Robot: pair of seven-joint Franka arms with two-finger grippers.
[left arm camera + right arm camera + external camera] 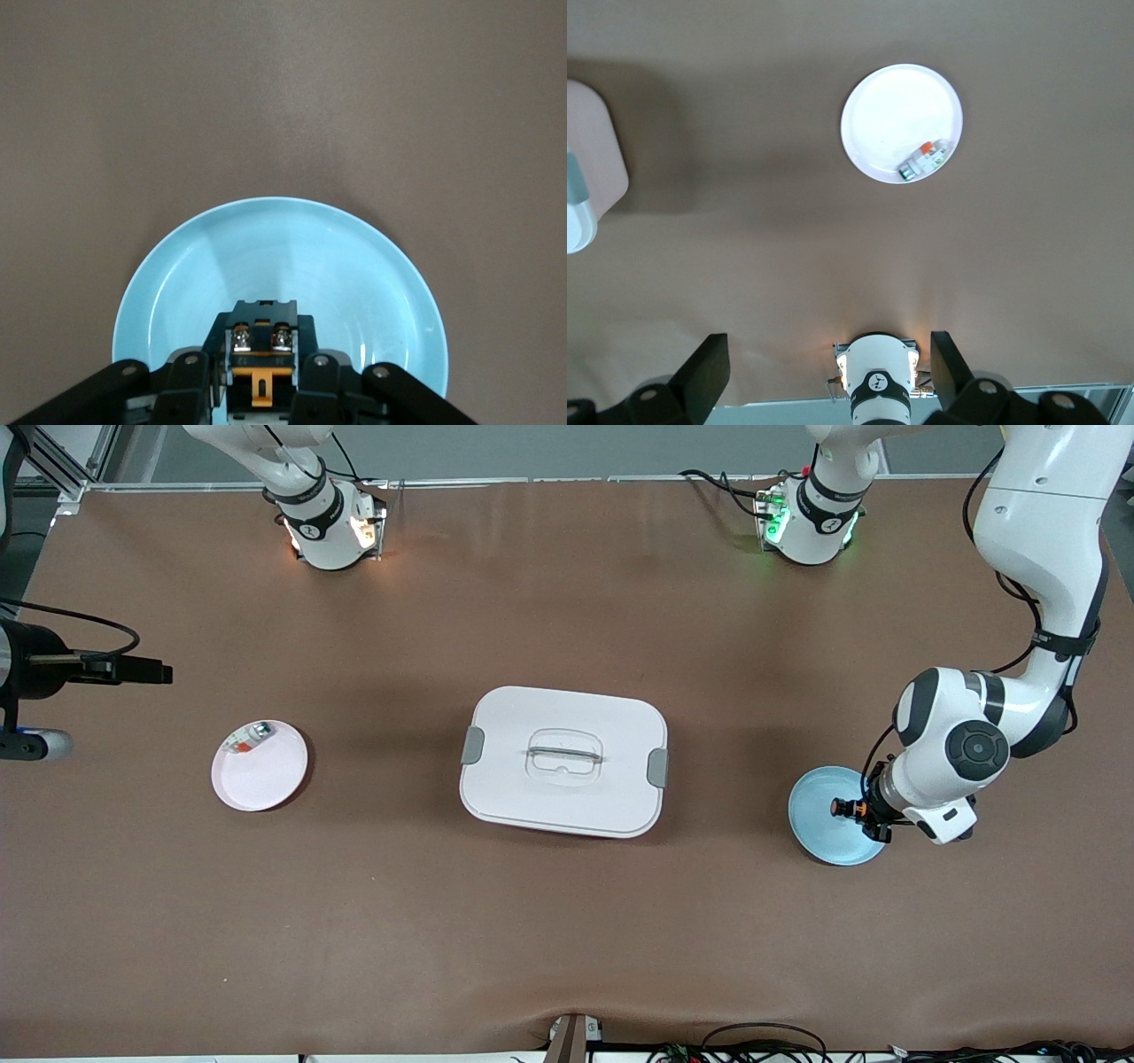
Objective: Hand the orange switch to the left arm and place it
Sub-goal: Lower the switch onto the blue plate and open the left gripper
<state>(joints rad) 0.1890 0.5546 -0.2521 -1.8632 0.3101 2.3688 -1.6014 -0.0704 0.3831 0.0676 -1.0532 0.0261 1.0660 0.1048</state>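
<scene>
A brown table is seen from a high camera facing two white robot arms.

Toward the right arm's end of the table, the right gripper pokes in from the edge of the front view and waits well away from everything. In its own wrist view its two black fingers stand wide apart with nothing between them.

Next comes a round pink plate lying flat on the table. A small clear-silver item with a red mark rests on the plate, at the part of its rim farthest from the front camera.

In the middle of the table sits the box, white with rounded corners, a grey latch on each short side and a clear handle on its lid. It is well apart from both plates.

Toward the left arm's end lies a round blue plate. The left gripper is over this plate, clamped on the orange switch, a tiny black part with orange marks. Whether the switch touches the plate is hard to tell; it appears just above it.
</scene>
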